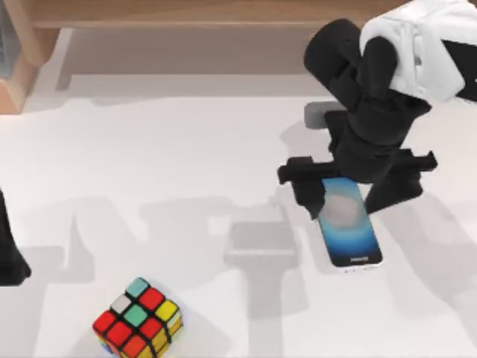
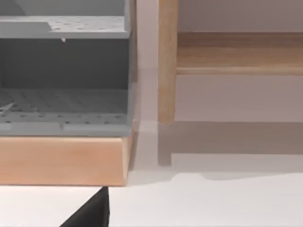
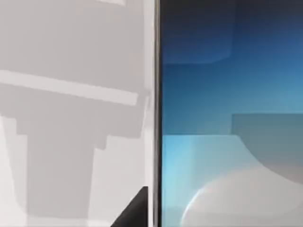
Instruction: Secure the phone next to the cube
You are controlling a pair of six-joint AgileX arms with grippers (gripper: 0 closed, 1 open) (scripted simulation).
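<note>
The phone (image 1: 350,231) lies on the white table right of centre, its blue-grey screen facing up. My right gripper (image 1: 346,195) is down over its far end, one black finger along each long side, shut on the phone. In the right wrist view the phone's screen (image 3: 227,118) is very close, with a black fingertip (image 3: 135,210) right at its edge. The cube (image 1: 138,321), with red, teal, yellow, orange and white stickers, sits near the front edge at the left, well apart from the phone. My left arm (image 1: 9,257) is parked at the left edge.
A wooden shelf rail (image 1: 209,15) runs along the back of the table. A wood-framed grey pegboard unit (image 2: 61,99) stands at the back left. A small grey block (image 1: 317,113) sits behind the right arm. Bare table (image 1: 223,171) lies between cube and phone.
</note>
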